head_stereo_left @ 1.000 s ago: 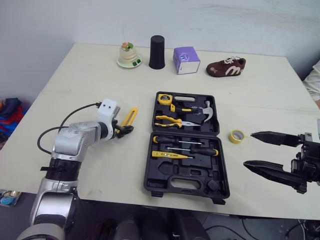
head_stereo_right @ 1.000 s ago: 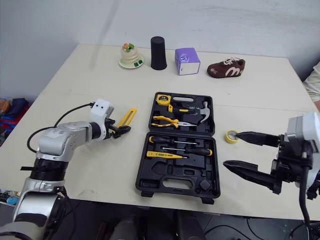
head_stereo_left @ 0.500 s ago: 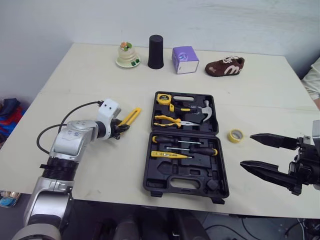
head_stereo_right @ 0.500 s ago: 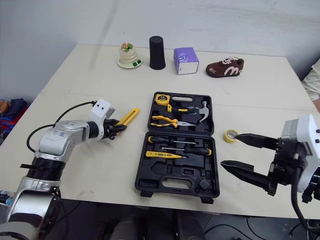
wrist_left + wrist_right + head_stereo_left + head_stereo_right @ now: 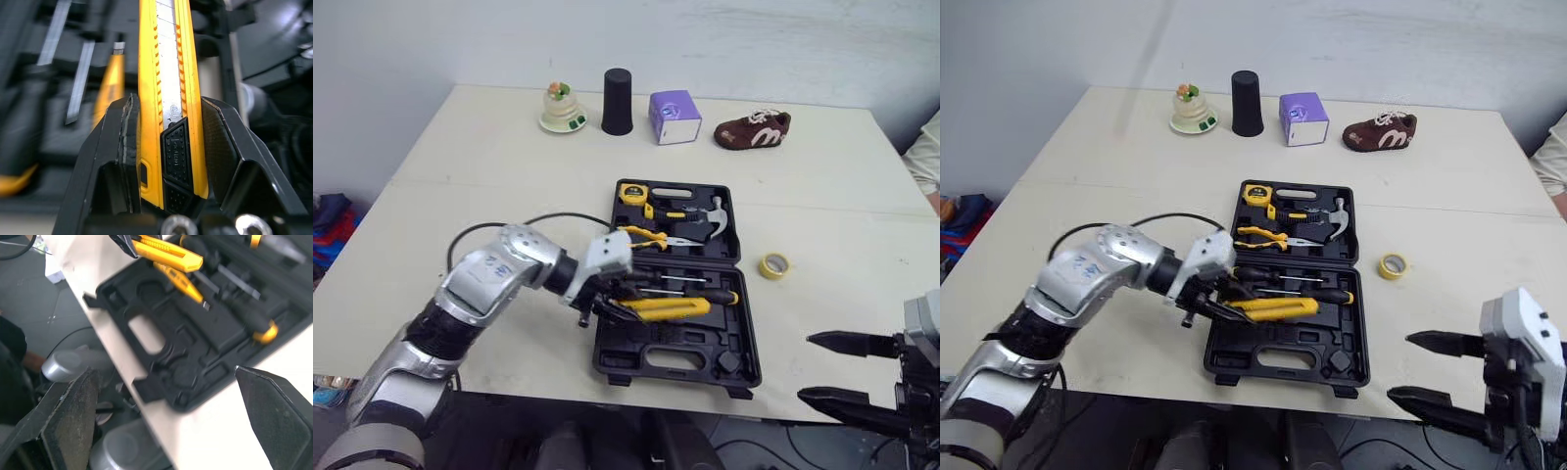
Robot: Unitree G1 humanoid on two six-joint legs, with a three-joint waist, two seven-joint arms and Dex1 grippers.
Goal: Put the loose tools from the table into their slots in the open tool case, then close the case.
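I log the left gripper (image 5: 605, 300) clamped on the yellow utility knife (image 5: 666, 309), which juts past its fingertips over the open tool case (image 5: 646, 364). Right gripper (image 5: 805, 367): fingers spread wide, case beyond its tips.

Black tool case (image 5: 677, 364) open flat; yellow utility knife (image 5: 668, 308), pinched by left gripper (image 5: 605, 304), level over its near half; yellow tape roll (image 5: 775, 265) just right of it
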